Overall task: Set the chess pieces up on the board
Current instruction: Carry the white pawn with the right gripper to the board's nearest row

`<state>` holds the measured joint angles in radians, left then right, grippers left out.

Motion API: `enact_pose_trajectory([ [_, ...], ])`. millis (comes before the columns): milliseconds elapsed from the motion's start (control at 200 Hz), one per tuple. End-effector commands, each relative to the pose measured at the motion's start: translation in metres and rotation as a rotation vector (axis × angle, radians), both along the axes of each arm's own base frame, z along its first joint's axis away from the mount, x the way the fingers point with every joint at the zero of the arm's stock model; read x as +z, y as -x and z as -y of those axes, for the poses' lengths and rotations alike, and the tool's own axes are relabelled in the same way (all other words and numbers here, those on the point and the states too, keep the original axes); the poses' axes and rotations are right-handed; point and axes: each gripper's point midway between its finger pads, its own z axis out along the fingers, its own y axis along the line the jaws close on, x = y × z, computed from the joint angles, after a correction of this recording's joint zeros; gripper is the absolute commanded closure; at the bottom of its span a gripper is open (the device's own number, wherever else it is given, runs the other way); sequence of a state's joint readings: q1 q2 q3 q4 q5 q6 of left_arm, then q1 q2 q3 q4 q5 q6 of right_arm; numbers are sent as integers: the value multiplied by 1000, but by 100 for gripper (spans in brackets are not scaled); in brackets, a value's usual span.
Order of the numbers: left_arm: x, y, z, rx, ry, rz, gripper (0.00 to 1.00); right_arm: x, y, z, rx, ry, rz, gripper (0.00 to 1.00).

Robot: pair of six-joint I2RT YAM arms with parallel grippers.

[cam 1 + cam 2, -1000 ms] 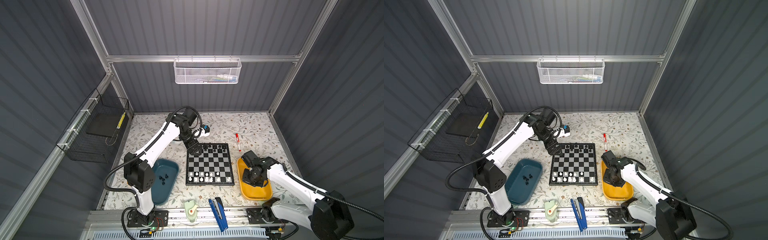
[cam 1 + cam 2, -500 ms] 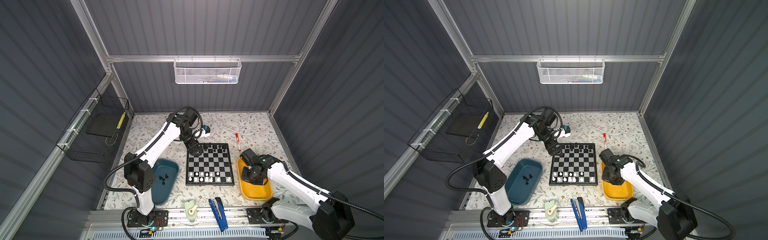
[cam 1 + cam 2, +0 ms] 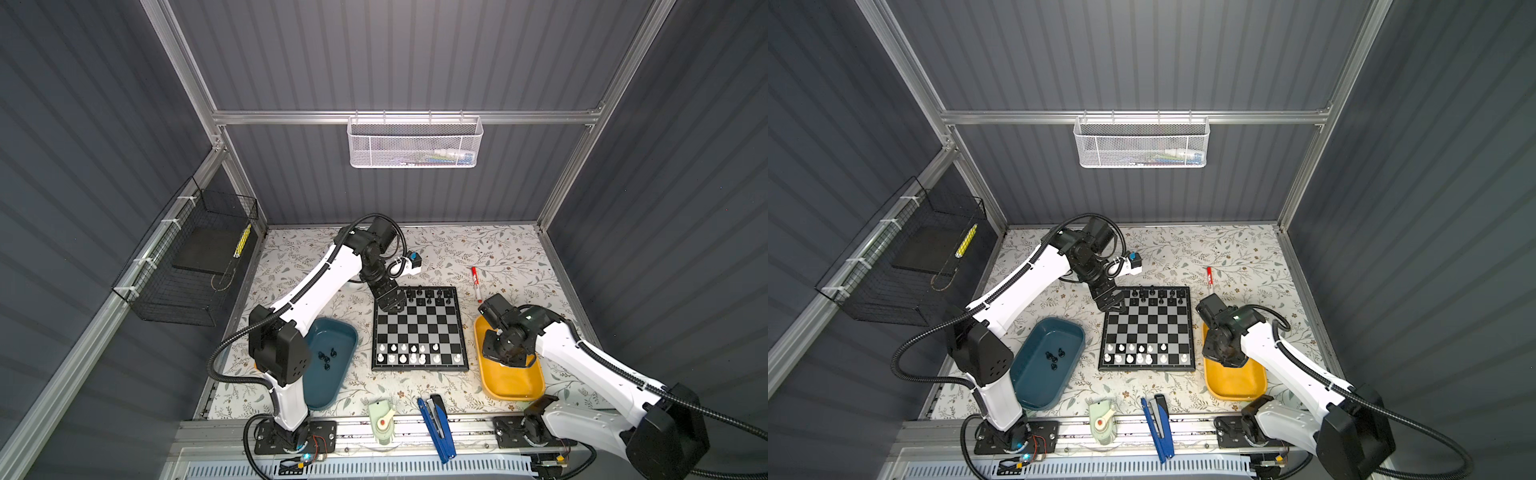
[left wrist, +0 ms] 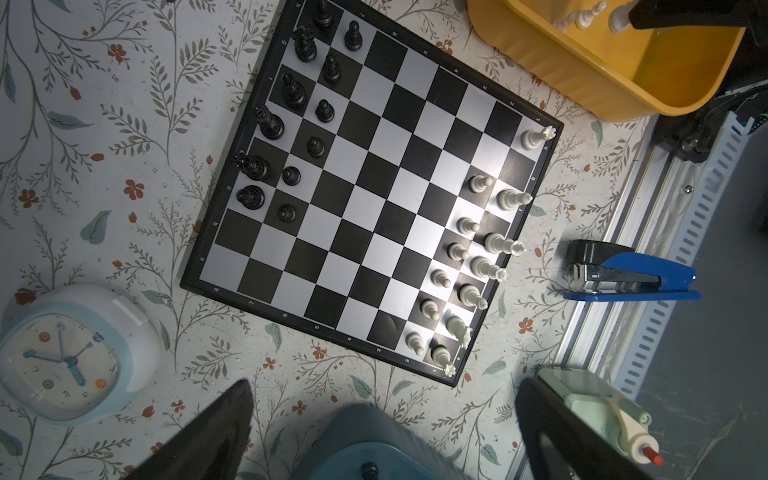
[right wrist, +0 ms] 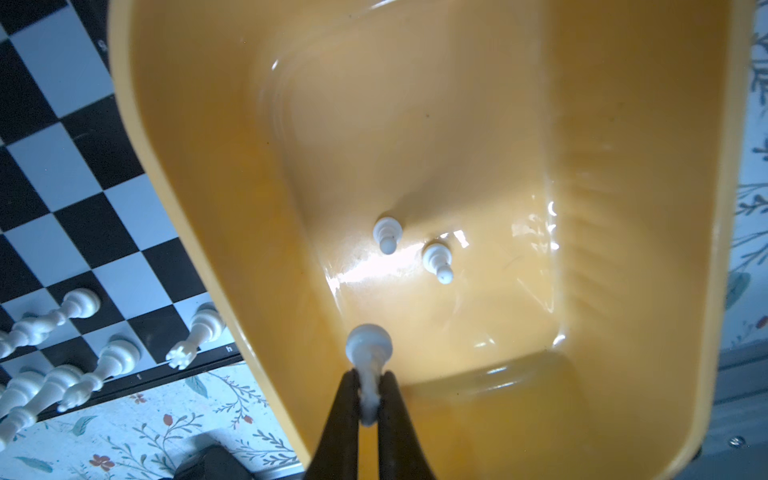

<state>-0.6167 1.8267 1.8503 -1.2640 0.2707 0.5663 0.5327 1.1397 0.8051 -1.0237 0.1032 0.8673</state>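
While left fingers gape | right fingers pinch white piece, perhaps knight

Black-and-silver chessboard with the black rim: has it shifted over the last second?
No. In both top views the chessboard keeps its place and angle against the red pen beyond its far right corner.

Only the right claw, pinching a white knight, shifted slightly toward the board over the yellow tray. Lift unclear.
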Motion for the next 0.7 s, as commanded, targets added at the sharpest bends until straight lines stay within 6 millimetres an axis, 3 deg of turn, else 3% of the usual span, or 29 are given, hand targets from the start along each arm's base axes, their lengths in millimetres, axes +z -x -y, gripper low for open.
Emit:
enact_pose_trajectory([
  [0,-8,7,-3,-23,-30,-32,0,7,0,2,12,28,-1,90],
  [695,-10,9,-2,-26,-36,-32,0,39,-20,-23,98,34,42,90],
])
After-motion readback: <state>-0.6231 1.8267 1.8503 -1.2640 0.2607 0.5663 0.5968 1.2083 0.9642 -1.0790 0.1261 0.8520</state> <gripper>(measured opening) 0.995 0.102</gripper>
